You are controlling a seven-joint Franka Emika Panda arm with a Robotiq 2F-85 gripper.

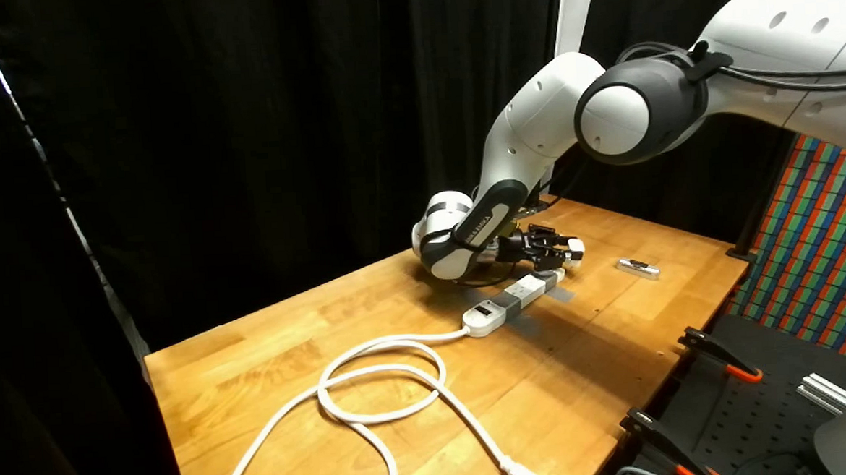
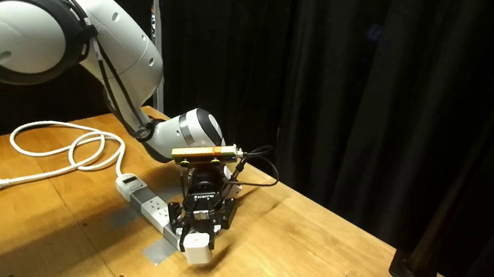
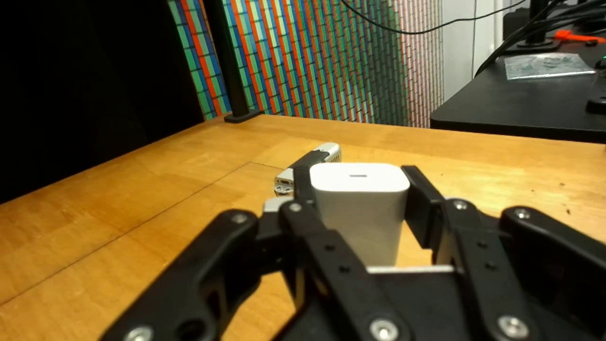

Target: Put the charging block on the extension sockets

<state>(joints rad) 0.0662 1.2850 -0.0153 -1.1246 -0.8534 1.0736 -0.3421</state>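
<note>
White power cord lies nearest the camera in an exterior view, looped on the wooden worktop. Taking the loop as the dial, the power plug sits at 4 o'clock and the power strip at 2 o'clock. The cord joins the strip at the switch end; two bands of grey tape cross the strip body.

Claw status: grasping. In the wrist view, its two fingers bear on opposite sides of the charging block, slotted face upward. Block location: at the strip end opposite the cord, 2 o'clock from the sockets in an exterior view. Contact between block and strip cannot be determined.

A silver-white device with a dark band rests on the worktop between 3 and 4 o'clock from the block, apart from it. The robot arm enters between 2 and 3 o'clock. Beyond the worktop, a black curtain hangs from 9 to 12 o'clock; a multicoloured brick-pattern backdrop stands at 3 o'clock.
</note>
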